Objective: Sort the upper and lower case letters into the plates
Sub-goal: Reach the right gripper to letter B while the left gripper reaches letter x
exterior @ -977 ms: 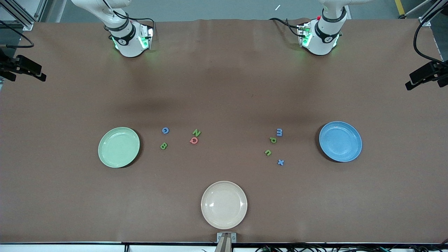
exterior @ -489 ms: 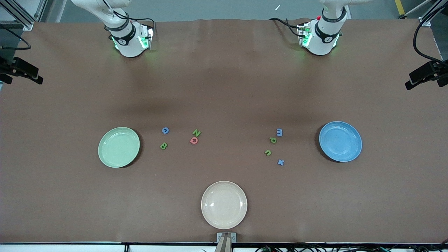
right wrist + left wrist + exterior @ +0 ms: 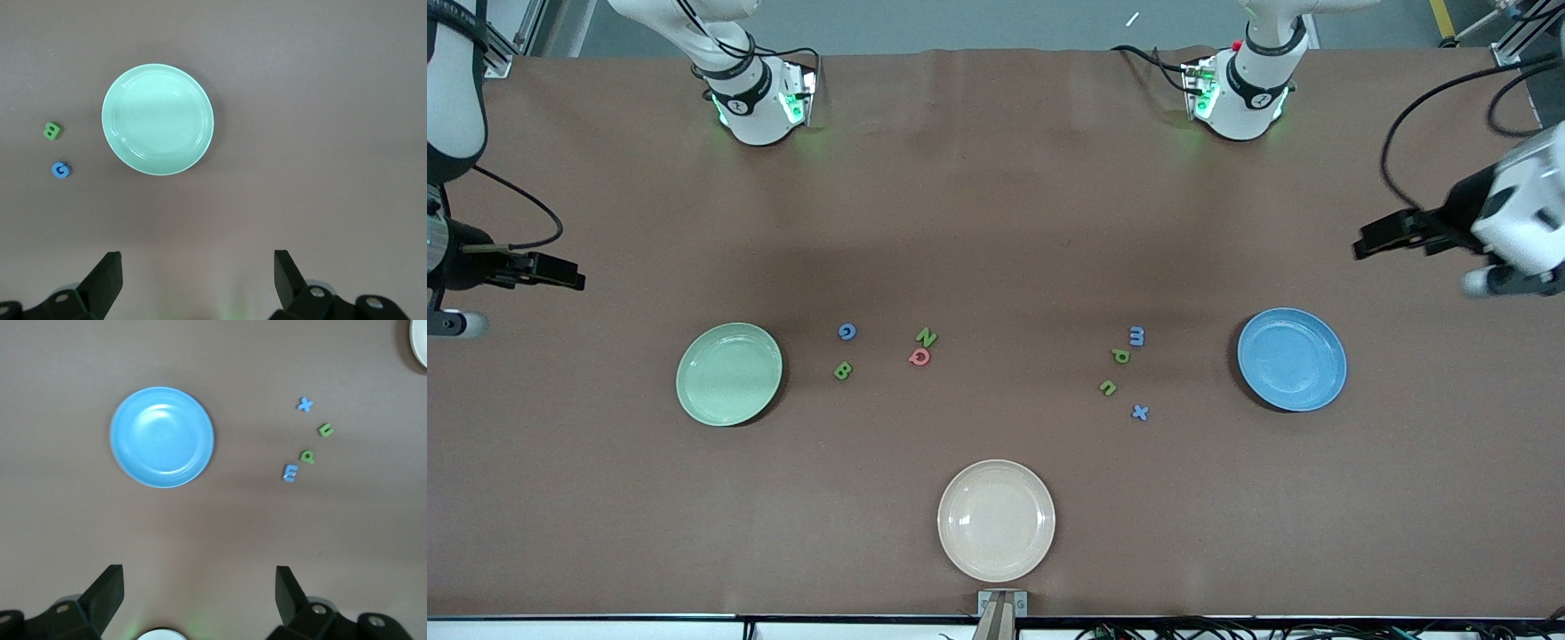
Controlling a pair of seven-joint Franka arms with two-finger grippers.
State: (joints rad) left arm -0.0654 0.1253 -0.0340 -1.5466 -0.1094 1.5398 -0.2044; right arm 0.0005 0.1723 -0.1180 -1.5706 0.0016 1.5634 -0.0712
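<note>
Wrist views show glossy, bare green plate (image 3: 157, 119) and blue plate (image 3: 162, 437); grippers wide.

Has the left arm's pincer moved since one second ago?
Yes. The left pincer has come farther in over the table, lower in the front view and closer to the round blue plate, which lies where it was.

My wide worktop (image 3: 996, 222) wears a matte brown covering, evenly lit, with soft shadows mid-surface. Past its top edge lies grey floor (image 3: 960, 22); aluminium framing (image 3: 494, 36) stands at one corner.
</note>
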